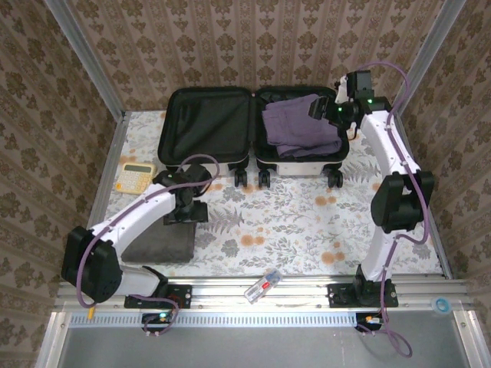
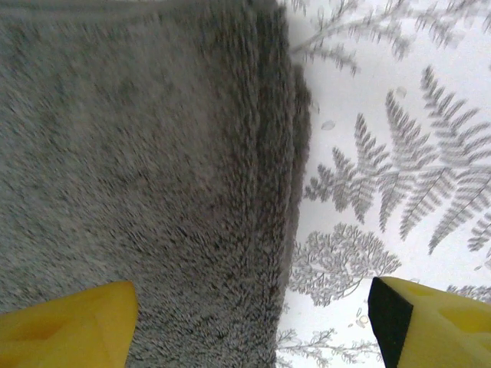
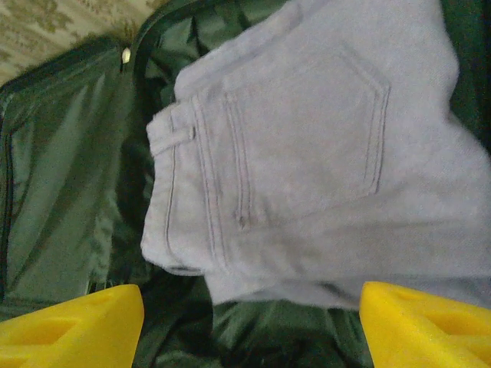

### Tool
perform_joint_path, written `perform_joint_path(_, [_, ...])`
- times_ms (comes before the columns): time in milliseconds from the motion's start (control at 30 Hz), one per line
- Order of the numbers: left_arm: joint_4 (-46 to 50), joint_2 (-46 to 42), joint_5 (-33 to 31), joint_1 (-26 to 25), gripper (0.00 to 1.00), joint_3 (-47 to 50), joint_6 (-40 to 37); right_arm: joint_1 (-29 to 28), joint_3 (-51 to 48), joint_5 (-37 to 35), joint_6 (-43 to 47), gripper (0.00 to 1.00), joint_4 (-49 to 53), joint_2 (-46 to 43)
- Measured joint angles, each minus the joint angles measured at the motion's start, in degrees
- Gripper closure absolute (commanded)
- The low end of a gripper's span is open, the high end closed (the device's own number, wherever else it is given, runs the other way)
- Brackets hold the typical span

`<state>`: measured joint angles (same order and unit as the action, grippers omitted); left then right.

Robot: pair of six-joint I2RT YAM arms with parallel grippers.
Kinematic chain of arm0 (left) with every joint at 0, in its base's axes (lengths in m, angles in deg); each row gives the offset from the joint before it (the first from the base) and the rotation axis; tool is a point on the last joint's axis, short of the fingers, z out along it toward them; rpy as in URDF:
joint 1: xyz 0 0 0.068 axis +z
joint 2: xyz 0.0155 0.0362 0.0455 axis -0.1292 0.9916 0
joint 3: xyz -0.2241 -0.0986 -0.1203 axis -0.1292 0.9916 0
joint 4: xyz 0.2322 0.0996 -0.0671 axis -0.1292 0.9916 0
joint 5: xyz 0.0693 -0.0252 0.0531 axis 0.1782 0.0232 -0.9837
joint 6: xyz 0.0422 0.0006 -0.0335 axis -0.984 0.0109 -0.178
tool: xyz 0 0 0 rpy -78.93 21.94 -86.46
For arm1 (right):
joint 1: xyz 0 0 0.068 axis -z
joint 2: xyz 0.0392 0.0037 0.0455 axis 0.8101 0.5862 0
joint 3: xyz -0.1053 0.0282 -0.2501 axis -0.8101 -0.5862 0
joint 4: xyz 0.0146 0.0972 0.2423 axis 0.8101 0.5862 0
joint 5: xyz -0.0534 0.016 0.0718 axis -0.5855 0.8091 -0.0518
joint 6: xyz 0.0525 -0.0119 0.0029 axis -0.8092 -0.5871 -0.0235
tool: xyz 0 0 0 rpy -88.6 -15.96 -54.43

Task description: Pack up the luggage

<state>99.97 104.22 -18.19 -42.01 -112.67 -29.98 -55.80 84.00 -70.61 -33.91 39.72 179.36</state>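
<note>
The large white hard-shell luggage with black fabric lining [image 1: 203, 123] lies open and flat at the far side of the fern-printed surface [image 1: 307, 222], its black casters turned toward my arm bases. Its left half is bare lining. Its right half holds a folded pair of lavender-grey jeans [image 1: 299, 126]. My right pincer [image 3: 253, 322] hovers over that right half with its yellow fingers spread wide and nothing between them, so I judge the jeans are packed. My left pincer [image 2: 253, 322] hangs in front of the luggage's left half, low over a thick folded grey fleece towel [image 1: 159, 244]. It too is released: one finger sits above the pile, the other above bare surface past the towel's folded edge. I cannot tell whether it touches the fleece yet. The step in hand, as I read it, is picking up this towel as the next item. The next move calls for me to drop the left pincer so it straddles that edge, then clench on all the layers, since a shallow bite could let the stack unfold. After that I would carry it to the luggage's bare left half, passing clear of the yellow calculator [image 1: 135, 175] just in front of the luggage's left corner.
</note>
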Motion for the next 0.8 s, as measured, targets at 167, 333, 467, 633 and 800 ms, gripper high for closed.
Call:
perform_joint_path(167, [0.9,1.7,-0.3,-3.2,0.18,2.5,3.0,-1.6,-9.7,0.4,0.0,0.24,-2.7,-4.5])
perform_joint_path(333, [-0.5,5.4,-0.3,-4.0,0.16,5.0,4.8,-3.7,-18.0,0.4,-0.1,0.24,-4.9,-7.8])
perform_joint_path(467, [-3.4,8.5,0.2,-4.0,0.23,6.3,5.1,-4.8,-23.2,0.4,-0.1,0.24,-7.5,-9.7])
perform_joint_path(633, [-6.4,11.4,0.7,-4.2,0.35,7.3,5.4,-5.0,-27.5,0.4,-0.1,0.24,-9.7,-12.0])
perform_joint_path(800, [-8.6,12.6,1.5,-5.6,0.42,7.2,5.7,-5.0,-29.0,0.4,0.0,0.25,-10.7,-14.0])
